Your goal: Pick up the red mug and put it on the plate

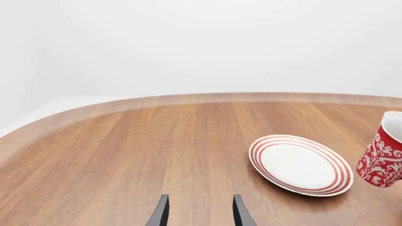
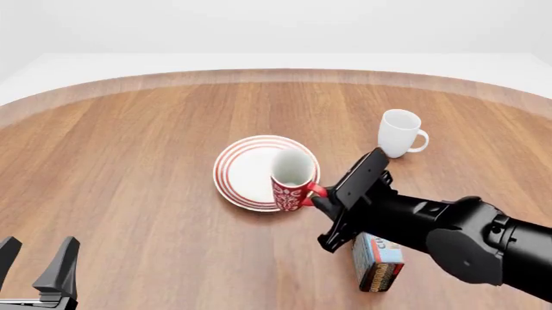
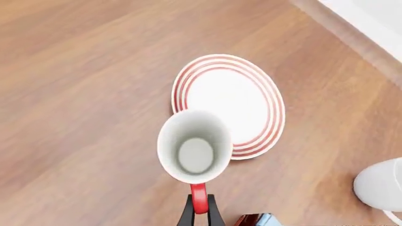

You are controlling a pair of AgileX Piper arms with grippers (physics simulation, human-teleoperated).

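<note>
Now — right fingers (image 3: 199,213) pinch red mug (image 2: 291,177) handle | mug over plate (image 2: 242,169) rim | left fingers (image 1: 162,214) apart — empty

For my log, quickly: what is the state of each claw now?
Left claw: open, holding nothing.
Right claw: closed on the red mug by its handle.

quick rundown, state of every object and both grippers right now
red mug: upright, empty, held by its handle, looks lifted near the plate's edge
plate: flat on the table, nothing in its centre
white mug: upright on the table, free
small box: standing on the table by the right arm
right gripper: shut on the mug handle
left gripper: open, holding nothing
</note>
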